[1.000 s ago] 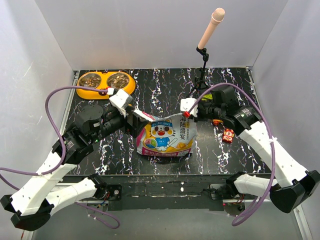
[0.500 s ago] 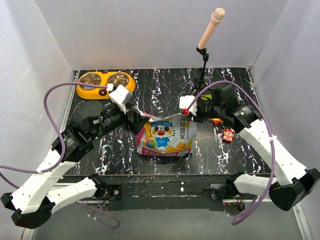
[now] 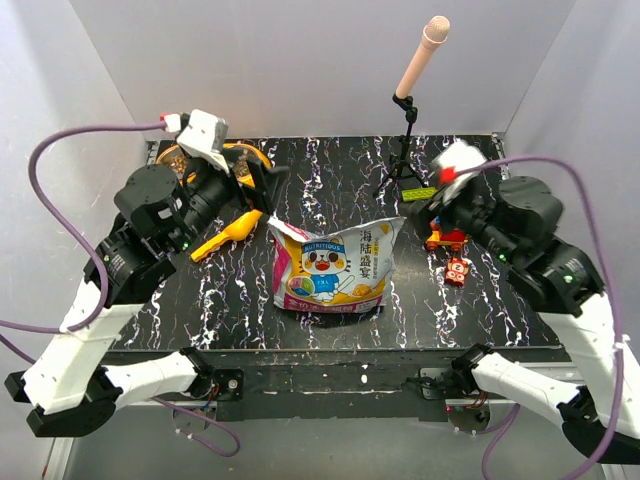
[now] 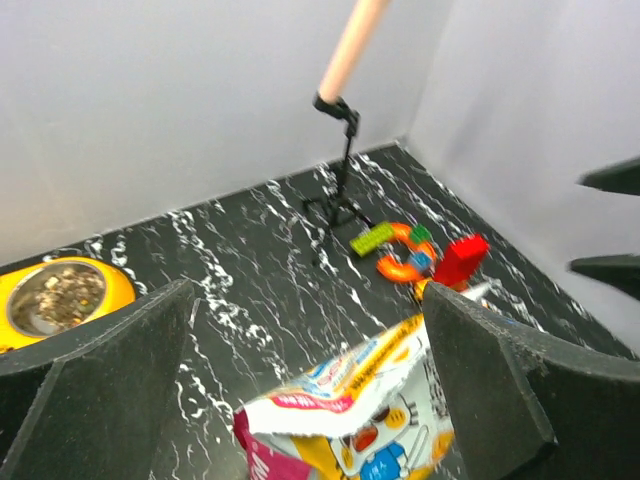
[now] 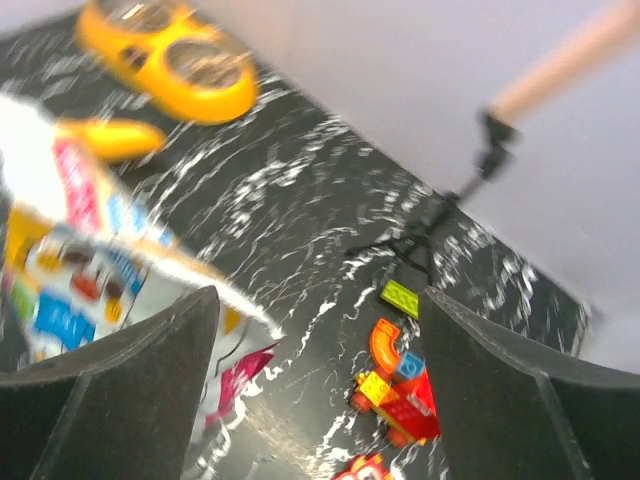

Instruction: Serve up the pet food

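Flanking the pet food bag from above, left gripper and right gripper show jaws spread wide, holding nothing. Likely step: clearing off; move high, clear of the bag's torn mouth. Yellow scoop lies left, toy bricks right. Rear-left, kibble lies in the yellow double bowl; microphone stand stands behind.
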Available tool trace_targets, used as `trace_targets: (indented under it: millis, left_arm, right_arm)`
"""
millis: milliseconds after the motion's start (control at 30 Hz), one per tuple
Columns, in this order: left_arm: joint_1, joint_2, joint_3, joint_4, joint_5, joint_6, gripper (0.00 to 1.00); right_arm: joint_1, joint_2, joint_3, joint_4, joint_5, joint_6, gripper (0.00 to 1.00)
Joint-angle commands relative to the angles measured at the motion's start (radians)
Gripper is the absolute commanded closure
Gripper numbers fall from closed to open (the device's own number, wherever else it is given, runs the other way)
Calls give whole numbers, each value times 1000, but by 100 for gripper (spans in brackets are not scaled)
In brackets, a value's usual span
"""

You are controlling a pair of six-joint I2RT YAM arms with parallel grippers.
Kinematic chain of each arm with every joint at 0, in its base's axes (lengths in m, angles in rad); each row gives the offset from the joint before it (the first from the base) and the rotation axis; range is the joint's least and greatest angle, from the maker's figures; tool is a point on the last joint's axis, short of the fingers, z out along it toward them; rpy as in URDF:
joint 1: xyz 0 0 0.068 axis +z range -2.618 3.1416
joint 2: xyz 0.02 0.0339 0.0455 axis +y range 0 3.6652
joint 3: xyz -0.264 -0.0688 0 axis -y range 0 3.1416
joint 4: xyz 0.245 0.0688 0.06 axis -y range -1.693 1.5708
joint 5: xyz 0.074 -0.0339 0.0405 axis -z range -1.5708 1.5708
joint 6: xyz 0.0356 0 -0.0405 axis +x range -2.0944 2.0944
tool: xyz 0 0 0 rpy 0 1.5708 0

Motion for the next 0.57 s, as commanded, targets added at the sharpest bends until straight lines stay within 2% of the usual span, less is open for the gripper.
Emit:
trace_targets:
  millis: [0, 67, 167, 400, 533]
  left_arm:
    - [4, 54, 124, -16, -168, 4, 2]
    - [4, 78, 166, -25, -190, 18, 2]
    - [4, 114, 221, -51, -210, 36, 2]
    - [4, 114, 236, -76, -234, 61, 2]
    - [4, 103, 230, -82, -250, 52, 2]
  right_arm:
    - [2, 32, 196, -120, 665, 534, 5]
    - [1, 84, 340, -351, 741, 636, 1]
    - [2, 86, 423, -481, 786, 756, 1]
    - [2, -20, 427, -464, 815, 782, 2]
    - [2, -17, 456, -501, 876, 791, 1]
